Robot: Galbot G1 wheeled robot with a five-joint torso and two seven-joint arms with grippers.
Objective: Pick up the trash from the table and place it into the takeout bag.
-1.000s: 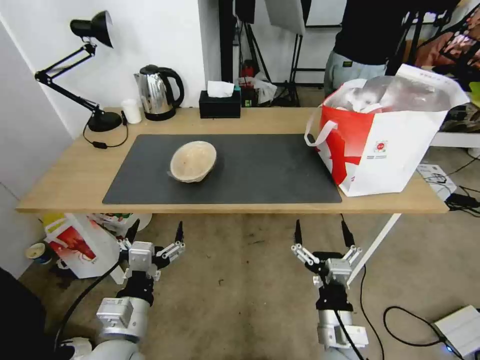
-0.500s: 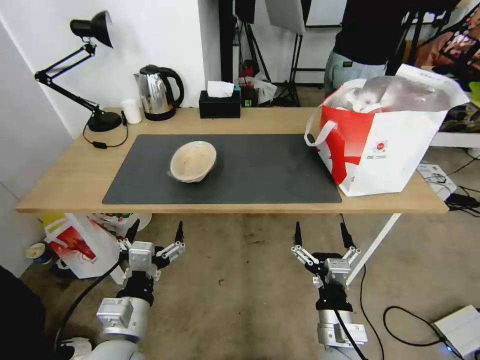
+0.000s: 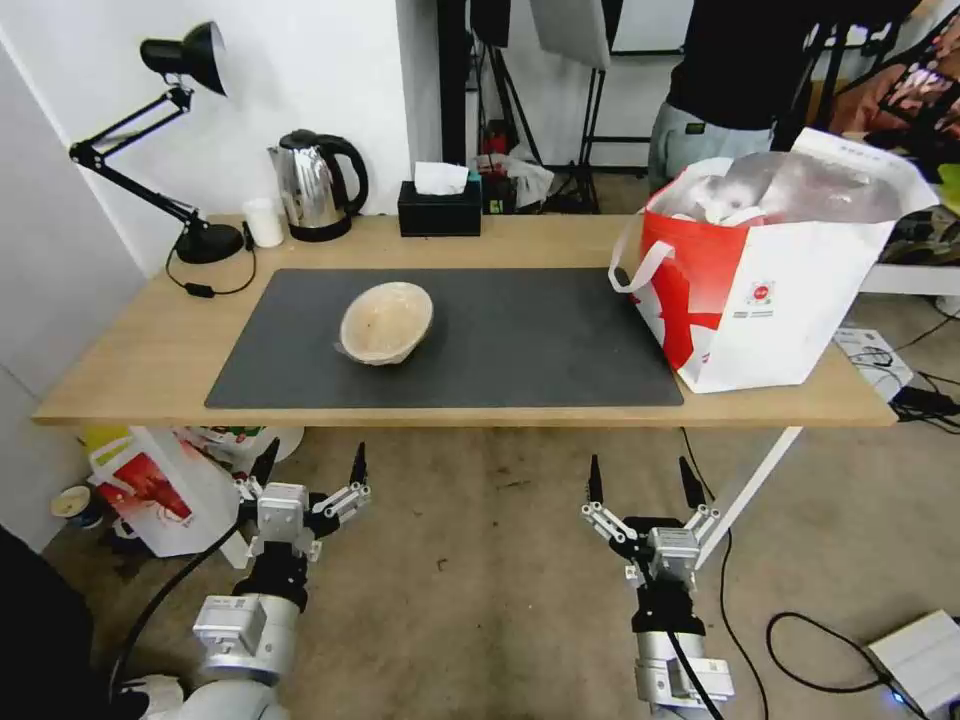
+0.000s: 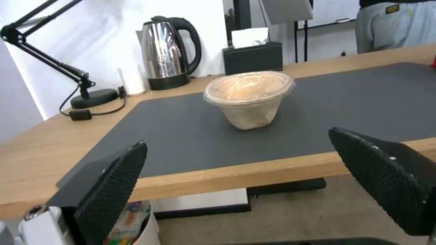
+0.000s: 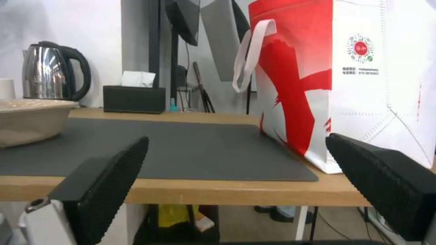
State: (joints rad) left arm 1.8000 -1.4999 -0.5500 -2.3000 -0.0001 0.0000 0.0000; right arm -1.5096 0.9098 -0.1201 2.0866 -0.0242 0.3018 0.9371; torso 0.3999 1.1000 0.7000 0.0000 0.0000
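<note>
One piece of trash left on the desk [image 3: 140, 350]: tan film-covered bowl [image 3: 386, 322], upright on the dark mat [image 3: 520, 340], left of centre. Takeout bag [image 3: 770, 290] stands at the right end, mouth open (already well filled). Left gripper [image 3: 310, 465] and right gripper [image 3: 640, 480] both hang below the near desk edge, fingers spread wide, holding nothing. Best bet: left arm rises over the edge, closes on the bowl's wall below the rim, keeps it level, then drops it in through the bag's mouth, clear of the strap handle [image 3: 640, 265].

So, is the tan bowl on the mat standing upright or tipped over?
Upright: the tan bowl rests on its narrow base on the mat, its film-covered rim facing up and roughly level.
</note>
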